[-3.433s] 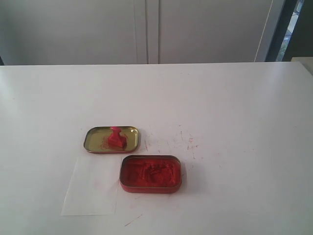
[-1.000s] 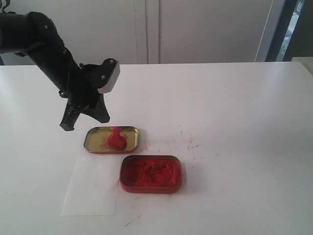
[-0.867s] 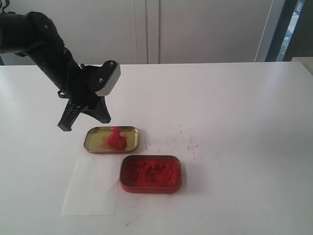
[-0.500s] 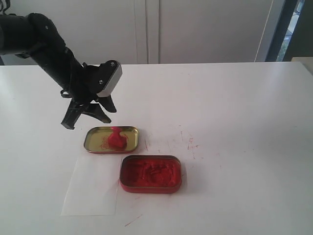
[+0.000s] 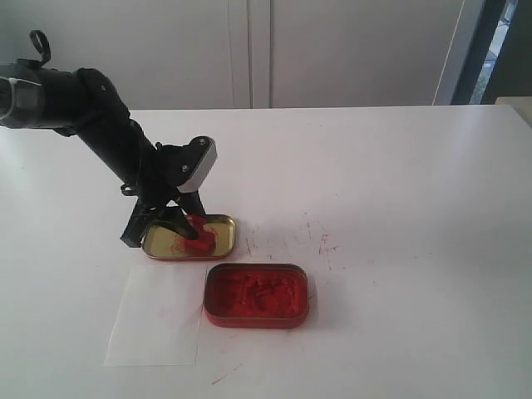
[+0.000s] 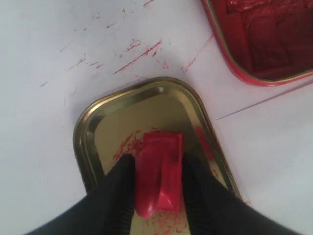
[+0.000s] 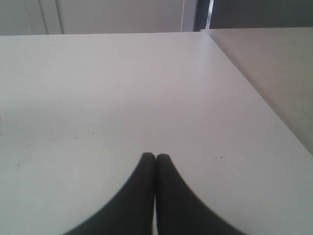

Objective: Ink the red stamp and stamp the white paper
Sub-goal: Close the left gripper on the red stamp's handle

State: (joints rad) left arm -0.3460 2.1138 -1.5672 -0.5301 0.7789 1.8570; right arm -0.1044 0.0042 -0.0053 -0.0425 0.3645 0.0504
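Observation:
The red stamp (image 5: pixel 198 234) (image 6: pixel 159 171) stands in the gold-coloured tin lid (image 5: pixel 224 221) (image 6: pixel 80 142), which has red smears. My left gripper (image 5: pixel 176 236) (image 6: pixel 157 166) is open and lowered into the lid, one finger on each side of the stamp and close to it. Nearer the front lies the white paper (image 5: pixel 154 324) (image 6: pixel 279 147), just left of the tin of red ink paste (image 5: pixel 256 295) (image 6: pixel 264 39). My right gripper (image 7: pixel 155 156) is shut over bare tabletop, with nothing in it; the exterior view does not show it.
Red scribbles (image 5: pixel 322 243) mark the white tabletop to the right of the lid. The table's far edge meets grey cabinet doors (image 5: pixel 249 50). The table's right edge (image 7: pixel 254 98) runs near my right gripper.
My left arm has come down and to the right, from above the table behind the lid to straddling the stamp. The stamp, lid, tin and paper have not moved.

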